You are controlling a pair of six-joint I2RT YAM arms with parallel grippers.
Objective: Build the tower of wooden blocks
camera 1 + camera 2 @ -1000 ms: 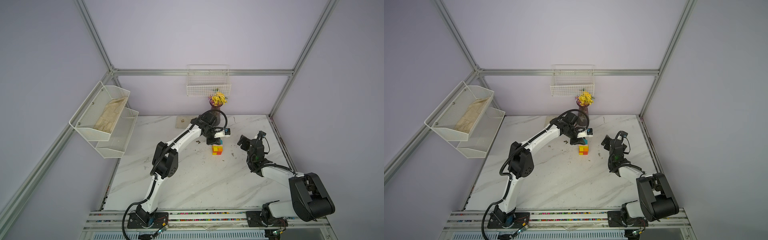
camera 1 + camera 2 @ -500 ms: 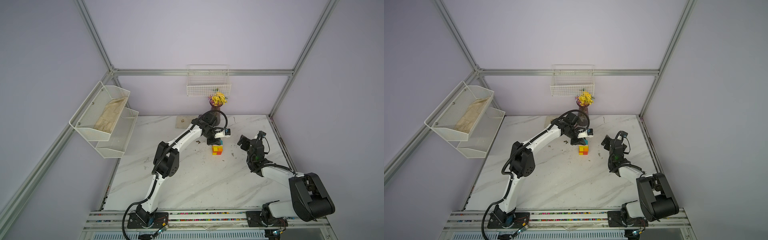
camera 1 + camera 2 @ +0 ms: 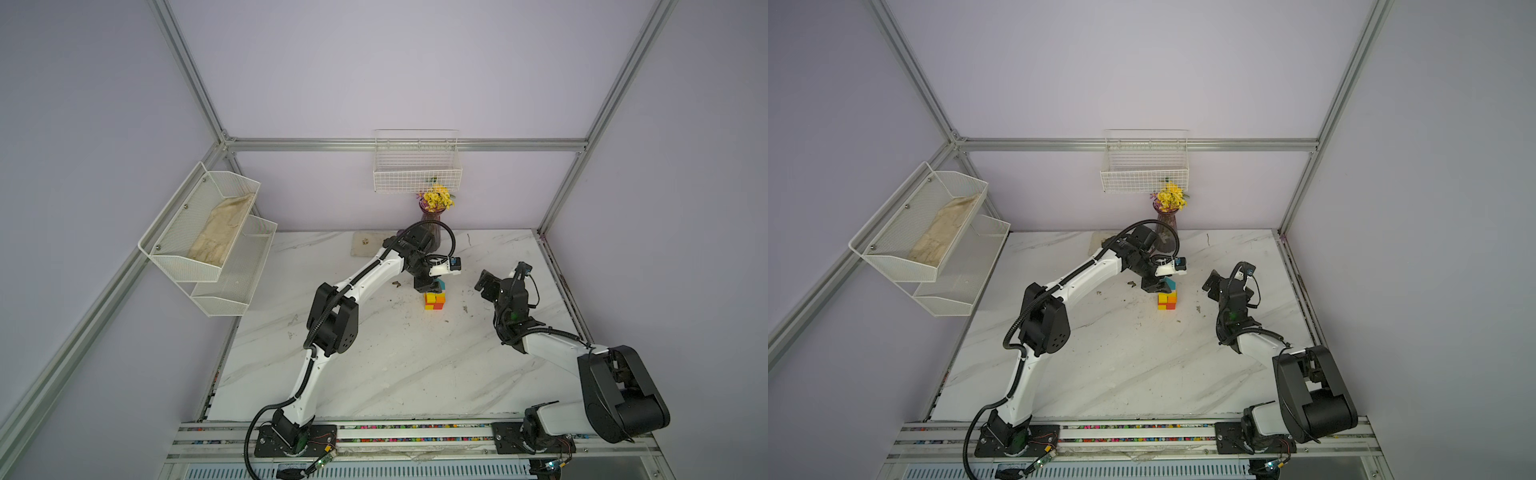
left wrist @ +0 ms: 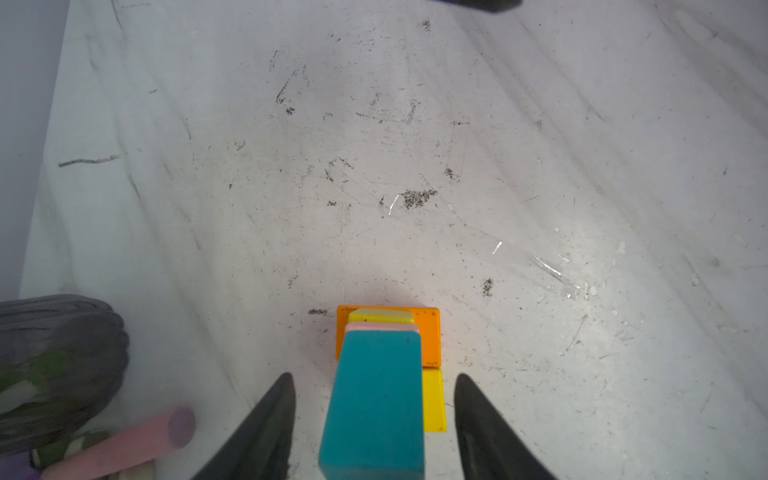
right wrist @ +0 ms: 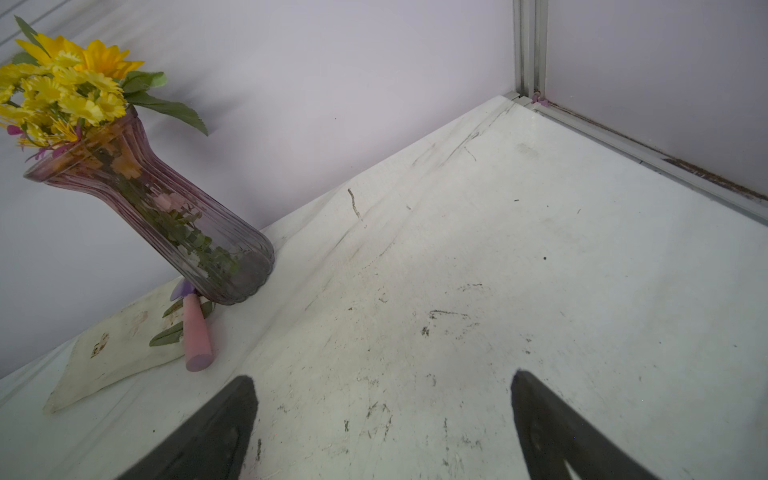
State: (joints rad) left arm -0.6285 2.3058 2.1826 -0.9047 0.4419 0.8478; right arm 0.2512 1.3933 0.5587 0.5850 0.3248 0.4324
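Tower [image 3: 434, 300] stands on the table [image 3: 395, 353], near the vase [image 3: 432, 220]; teal block [image 3: 1170, 283] on top. Left gripper [image 4: 372, 378] straddles the teal block, jaws apart, gaps both sides. Right gripper [image 5: 382, 375] wide apart, empty.

We saw matt paint on the teal block [image 4: 374, 399], a scuffed marble-look tabletop [image 4: 415, 124], a ribbed glossy glass vase [image 5: 166, 216] and a white wire basket [image 3: 417, 180].

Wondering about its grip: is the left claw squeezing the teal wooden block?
No; the fingers of the left claw stand apart from the teal wooden block, white table showing in both gaps.
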